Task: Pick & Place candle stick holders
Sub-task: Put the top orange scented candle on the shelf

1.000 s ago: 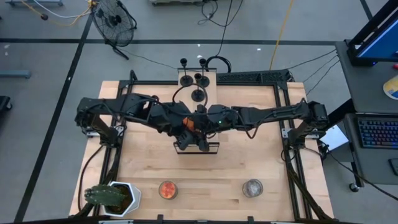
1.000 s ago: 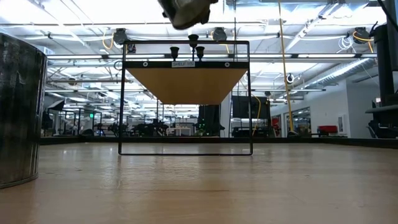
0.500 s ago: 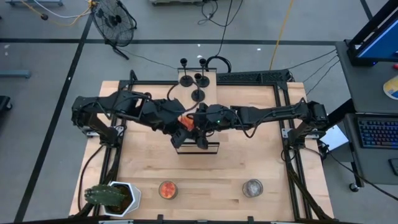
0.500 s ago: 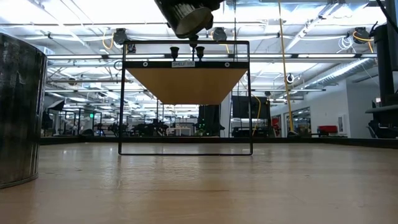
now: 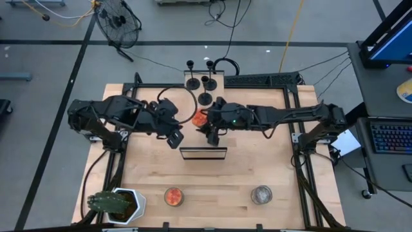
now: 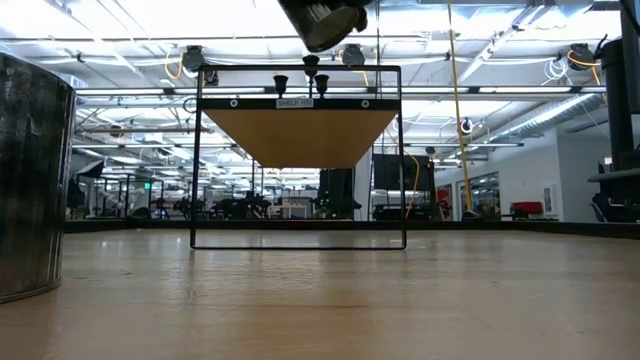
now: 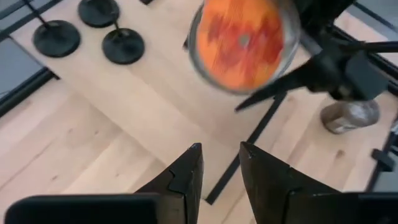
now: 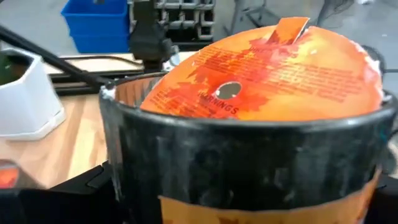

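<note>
Your right gripper (image 5: 207, 122) has its fingers clamped on an orange-labelled candle jar (image 5: 199, 118), lifted over the shelf. Left gripper (image 7: 219, 163) fingers barely parted, empty. Candle stick holders (image 5: 205, 84) stand on the shelf's far end.

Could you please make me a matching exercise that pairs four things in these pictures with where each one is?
Things:
1. candle stick holders
2. lifted orange-topped jar
3. grey jar
4. white planter

Places:
A. table edge opposite the shelf, on the right arm's side
B. held in the right gripper
C. on the shelf top
D. table corner on the left arm's side

Pairs: 1-C, 2-B, 3-A, 4-D
</note>
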Available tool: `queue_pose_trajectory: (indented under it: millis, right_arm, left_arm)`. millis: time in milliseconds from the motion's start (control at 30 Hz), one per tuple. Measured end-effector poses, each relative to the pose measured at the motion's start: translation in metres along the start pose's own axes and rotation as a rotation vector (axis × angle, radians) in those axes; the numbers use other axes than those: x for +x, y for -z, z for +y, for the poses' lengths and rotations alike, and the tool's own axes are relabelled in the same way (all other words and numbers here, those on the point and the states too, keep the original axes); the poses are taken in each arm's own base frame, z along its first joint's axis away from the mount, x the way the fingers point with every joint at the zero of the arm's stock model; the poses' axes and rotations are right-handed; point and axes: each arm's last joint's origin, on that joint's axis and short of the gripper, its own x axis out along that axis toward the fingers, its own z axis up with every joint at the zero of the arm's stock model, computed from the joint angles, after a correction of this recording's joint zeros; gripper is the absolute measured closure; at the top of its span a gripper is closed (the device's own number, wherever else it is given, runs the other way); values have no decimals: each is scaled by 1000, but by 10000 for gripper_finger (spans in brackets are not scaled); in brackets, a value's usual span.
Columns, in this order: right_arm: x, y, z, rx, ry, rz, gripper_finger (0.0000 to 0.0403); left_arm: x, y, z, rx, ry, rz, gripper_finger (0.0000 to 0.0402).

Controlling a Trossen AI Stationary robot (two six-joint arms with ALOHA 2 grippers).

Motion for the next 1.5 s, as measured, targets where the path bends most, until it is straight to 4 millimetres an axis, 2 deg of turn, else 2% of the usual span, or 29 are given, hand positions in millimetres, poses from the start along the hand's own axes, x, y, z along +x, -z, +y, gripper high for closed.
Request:
queue_pose_trajectory:
  millis: [100,300,467,567,933,1200,1333,1500]
  right_arm:
    - [-10,1,-6,-9,42,44,63]
    - [-16,11,-16,-9,96,169,63]
    - [-10,26,-19,5,106,208,63]
    - [0,43,-20,34,112,202,63]
    - [20,75,-21,156,109,-51,63]
    - [21,101,-22,216,102,-236,63]
    - [21,115,-23,230,142,-266,63]
    - [20,120,-24,236,140,-286,58]
  left_arm:
    - [4,3,2,-5,-36,-1,297]
    - [8,17,11,-24,-84,7,307]
    - [15,31,24,-85,-73,-17,309]
    - [15,39,32,-138,-26,-56,309]
    - [21,62,52,-222,40,-90,309]
    - [22,72,61,-248,57,-88,309]
    - [21,74,64,-262,59,-89,309]
    - [21,74,64,-263,60,-90,309]
